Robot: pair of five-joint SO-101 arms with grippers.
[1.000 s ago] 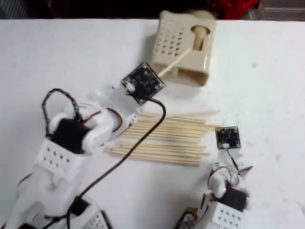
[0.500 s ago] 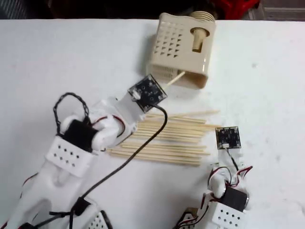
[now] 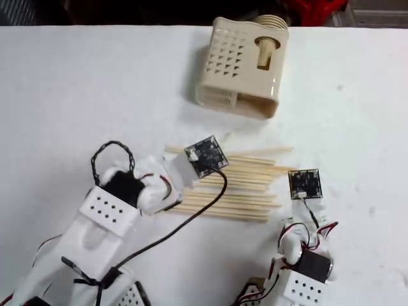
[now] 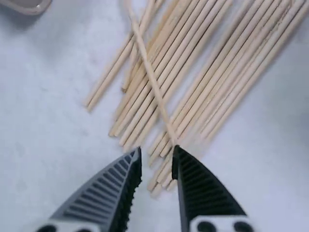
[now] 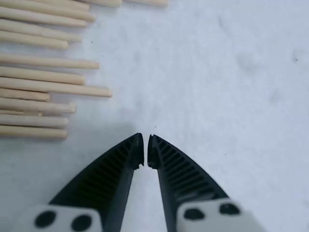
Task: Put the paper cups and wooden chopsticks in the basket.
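Two arms stood side by side at the white bench (image 3: pixel 95 76). On the left, the left arm reached out over the near-left end of the wooden chopsticks (image 3: pixel 245 185). Its tool (image 4: pixel 156 155) hung just above them with the fingers (image 4: pixel 120 186) a narrow gap apart and nothing clamped between them. One loose chopstick (image 4: pixel 147 72) lay slantwise across the others, and its end pointed into that gap. The rest of the sticks lay flat on the bench in a rough bundle, mostly parallel, fanning a little at the ends.

Farther back, beyond the bundle and apart from it, the cream basket (image 3: pixel 239 64) lay tipped on its side. The paper cups (image 3: pixel 266 52) sat stacked inside it, showing through the handle opening.

To the right, the right arm's tool (image 5: pixel 146 146) hung over bare bench just beside the right-hand ends of the chopsticks (image 5: pixel 48 77). Its fingers (image 5: pixel 178 179) were drawn together, the tips all but touching, and it gripped nothing.
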